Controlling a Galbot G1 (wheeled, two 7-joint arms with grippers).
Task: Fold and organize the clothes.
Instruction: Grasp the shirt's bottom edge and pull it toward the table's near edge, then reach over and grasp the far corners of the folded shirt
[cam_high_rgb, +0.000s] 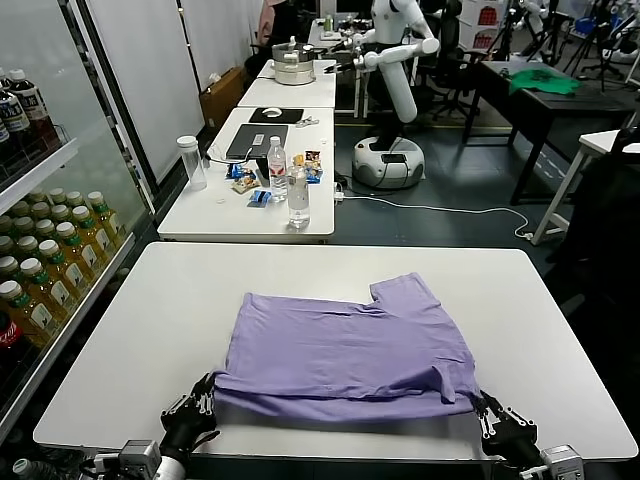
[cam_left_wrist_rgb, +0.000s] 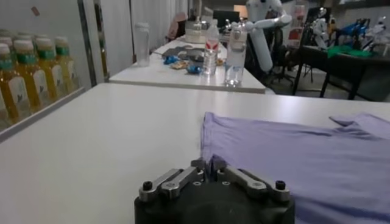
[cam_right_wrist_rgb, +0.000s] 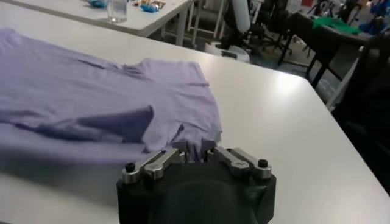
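The left gripper (cam_high_rgb: 205, 398) and right gripper (cam_high_rgb: 487, 412) are both black, built of jointed metal links. Close up, each has a rounded dark matte body, with two grey-silver link bars meeting in a shallow V. A black round-headed screw sits at the outer end of each bar. Pale grey wrist housings show behind them.

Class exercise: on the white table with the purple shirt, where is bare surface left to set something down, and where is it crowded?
Bare table lies left of the T-shirt, right of it, and along the far edge. The near edge is crowded: the left gripper and right gripper are each letting go of a shirt corner there.
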